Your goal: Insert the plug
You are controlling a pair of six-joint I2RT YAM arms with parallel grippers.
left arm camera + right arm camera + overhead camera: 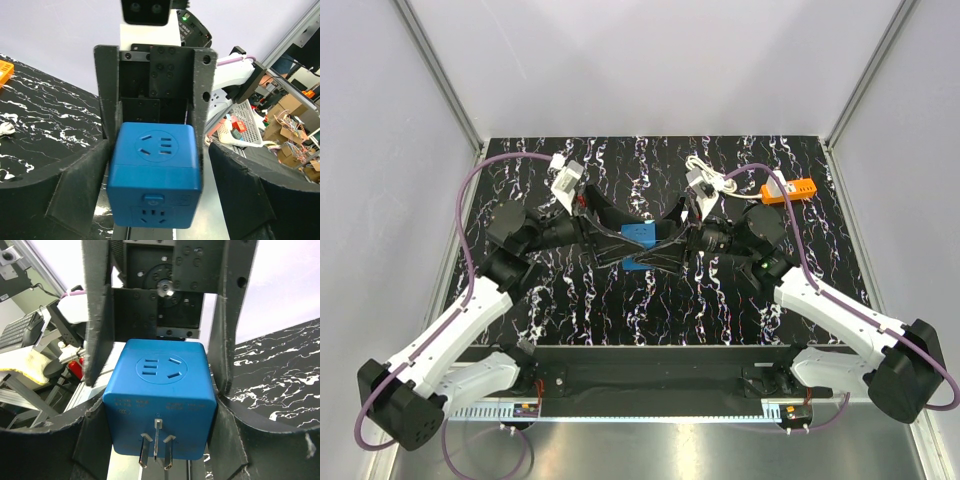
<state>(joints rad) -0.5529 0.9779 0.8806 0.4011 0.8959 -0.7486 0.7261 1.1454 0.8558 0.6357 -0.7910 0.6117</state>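
We see the blue cube plug (pixel 640 238) held up off the black marbled table (pixel 620 310), well apart from the orange socket strip (pixel 790 190), to its left and nearer the arm bases. The two grippers meet around it from opposite sides.

The right gripper (pixel 160 397), reaching in from the strip's side, pinches the cube, with a finger pressed on each side face. The left gripper (pixel 159 147) comes in from the side away from the strip with its jaws spread. In the right wrist view we see a thin gap between its fingers (pixel 97 315) and the cube.

As a cube, the plug has no clear long side. Its three metal prongs (pixel 156 442) point back toward the right gripper's wrist, roughly the strip's side. The opposite face, with a socket and a button (pixel 153 198), faces the left wrist. A round five-slot socket faces up.
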